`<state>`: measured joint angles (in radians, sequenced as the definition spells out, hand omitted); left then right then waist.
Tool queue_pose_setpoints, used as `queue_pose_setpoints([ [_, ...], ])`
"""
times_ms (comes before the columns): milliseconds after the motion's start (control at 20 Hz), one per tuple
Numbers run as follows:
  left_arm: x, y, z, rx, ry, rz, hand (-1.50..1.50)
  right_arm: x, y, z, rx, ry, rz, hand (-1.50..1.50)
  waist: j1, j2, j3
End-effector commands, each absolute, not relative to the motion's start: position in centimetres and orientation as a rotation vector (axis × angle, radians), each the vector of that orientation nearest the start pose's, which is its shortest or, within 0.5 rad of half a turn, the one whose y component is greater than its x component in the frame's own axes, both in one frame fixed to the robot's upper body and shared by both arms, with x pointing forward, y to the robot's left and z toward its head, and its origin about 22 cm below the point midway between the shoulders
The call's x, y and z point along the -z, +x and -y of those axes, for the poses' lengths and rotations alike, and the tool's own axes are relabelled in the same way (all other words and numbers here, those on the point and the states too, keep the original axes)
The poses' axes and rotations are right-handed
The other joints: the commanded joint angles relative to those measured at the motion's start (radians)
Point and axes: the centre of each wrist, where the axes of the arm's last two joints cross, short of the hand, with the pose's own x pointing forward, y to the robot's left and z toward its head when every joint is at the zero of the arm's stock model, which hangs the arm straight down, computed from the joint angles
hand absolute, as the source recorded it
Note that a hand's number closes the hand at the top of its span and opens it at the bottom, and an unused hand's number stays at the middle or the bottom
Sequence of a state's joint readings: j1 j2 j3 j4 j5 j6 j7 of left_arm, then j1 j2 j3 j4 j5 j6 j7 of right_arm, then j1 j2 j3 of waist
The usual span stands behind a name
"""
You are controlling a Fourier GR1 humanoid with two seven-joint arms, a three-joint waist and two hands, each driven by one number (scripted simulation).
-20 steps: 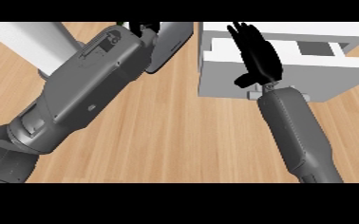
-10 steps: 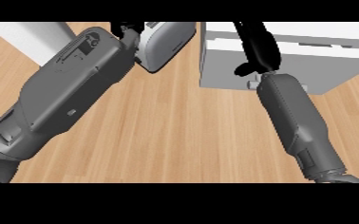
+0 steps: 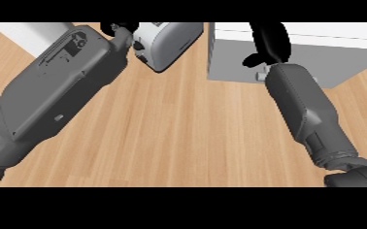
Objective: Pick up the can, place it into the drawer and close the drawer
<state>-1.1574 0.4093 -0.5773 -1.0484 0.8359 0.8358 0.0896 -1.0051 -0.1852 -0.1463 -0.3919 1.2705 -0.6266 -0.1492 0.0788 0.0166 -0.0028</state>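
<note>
bench [image 3: 179, 140]: wooden top with light brown planks, the grain runs up and down the view, the surface looks smooth and matte
toaster [image 3: 166, 42]: silver-grey body with a smooth metal look, it stands at an angle at the top of the view, the upper end is cut by the edge; it has a pale round end face with small dark marks near the left hand
where the can is: not in sight; it is likely inside the shut drawer
left hand [image 3: 123, 30]: black, mostly hidden behind the forearm; only small dark parts show beyond the toaster's left end
left fingers: they are not holding the can, but how far they curl i cannot tell
left forearm [image 3: 61, 85]: broad grey shell, matte, with rounded edges and a flat panel with small dark details; it goes diagonal from the lower left up towards the toaster
drawer [image 3: 301, 53]: white box shape with flat walls and sharp corners, the front side in light grey shade; it stands on the bench at the upper right
right hand [image 3: 271, 43]: black, long shape, it is over the white drawer unit and reaches to the top edge
right fingers: they look straight and close together, holding nothing
right forearm [image 3: 305, 106]: grey, slimmer, rounded like a tube, it comes from the lower right corner up to the drawer
</note>
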Motion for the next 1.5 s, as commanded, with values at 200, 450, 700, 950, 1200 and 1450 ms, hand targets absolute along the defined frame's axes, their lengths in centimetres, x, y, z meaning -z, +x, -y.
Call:
queue_pose_setpoints([
  [200, -24.2, 40.4, -12.8, -0.166, 0.046, 1.746, -1.5, -8.4, 45.9, 19.4, -1.006, -1.404, 1.694, -1.5, 0.012, 0.015, 0.005],
  [450, -23.1, 39.4, -12.2, -0.148, 0.052, 1.744, -1.5, -11.5, 46.9, 20.5, -0.982, -1.442, 1.666, -1.5, 0.033, 0.019, 0.005],
  [700, -23.9, 38.7, -12.2, -0.128, 0.011, 1.717, -1.5, -12.4, 47.2, 20.6, -1.028, -1.349, 1.673, -1.5, 0.034, 0.017, 0.006],
  [950, -22.8, 38.3, -11.6, -0.145, 0.0, 1.718, -1.5, -12.8, 47.4, 17.8, -0.826, -0.998, 1.78, -1.5, 0.047, 0.021, 0.009],
  [1200, -22.6, 38.0, -11.8, -0.143, 0.006, 1.707, -1.5, -12.3, 47.3, 18.2, -0.552, -0.74, 1.838, -1.5, 0.031, 0.015, 0.011],
  [1450, -23.6, 37.5, -12.7, -0.121, -0.004, 1.726, -1.5, -13.3, 47.6, 18.5, -0.505, -0.68, 1.836, -1.5, 0.043, 0.015, 0.006],
])
